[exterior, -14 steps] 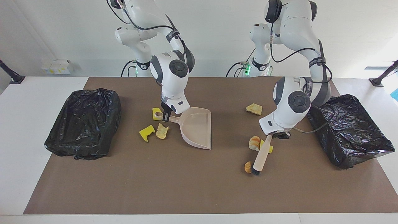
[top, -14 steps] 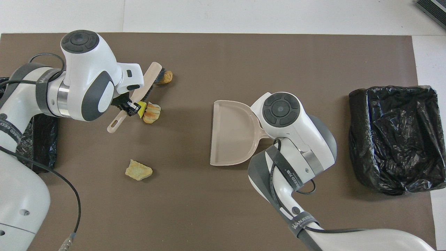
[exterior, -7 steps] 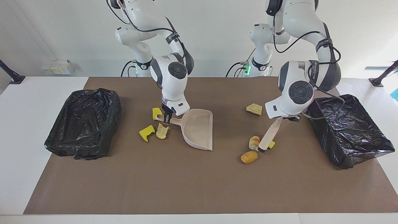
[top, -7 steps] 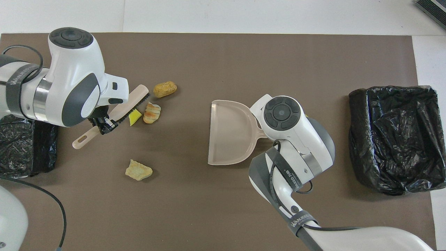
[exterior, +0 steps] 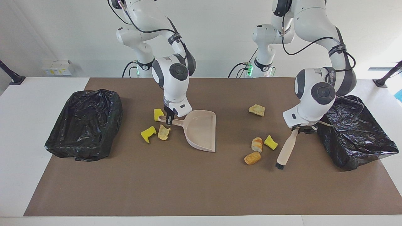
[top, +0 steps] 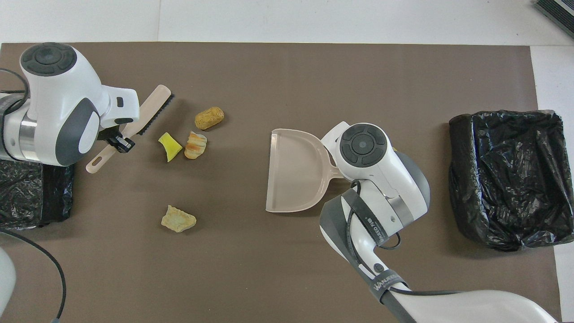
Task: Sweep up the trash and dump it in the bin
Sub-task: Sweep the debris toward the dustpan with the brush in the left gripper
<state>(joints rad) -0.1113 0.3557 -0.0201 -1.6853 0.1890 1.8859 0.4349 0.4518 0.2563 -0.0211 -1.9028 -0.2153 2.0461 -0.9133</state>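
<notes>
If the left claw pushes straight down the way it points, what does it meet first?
The left claw, shut on the brush handle, points down at the brown mat. Past the handle only bare mat seems to lie below it, beside the black bin; depth is uncertain.

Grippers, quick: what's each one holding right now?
Left gripper: shut on the brush handle, bristles low by the scraps.
Right gripper: shut on the dustpan handle, pan on the mat.

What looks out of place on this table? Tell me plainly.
Three scraps lie at the dustpan's handle end, beside the right gripper, not at its open mouth: awkward for sweeping in.
</notes>
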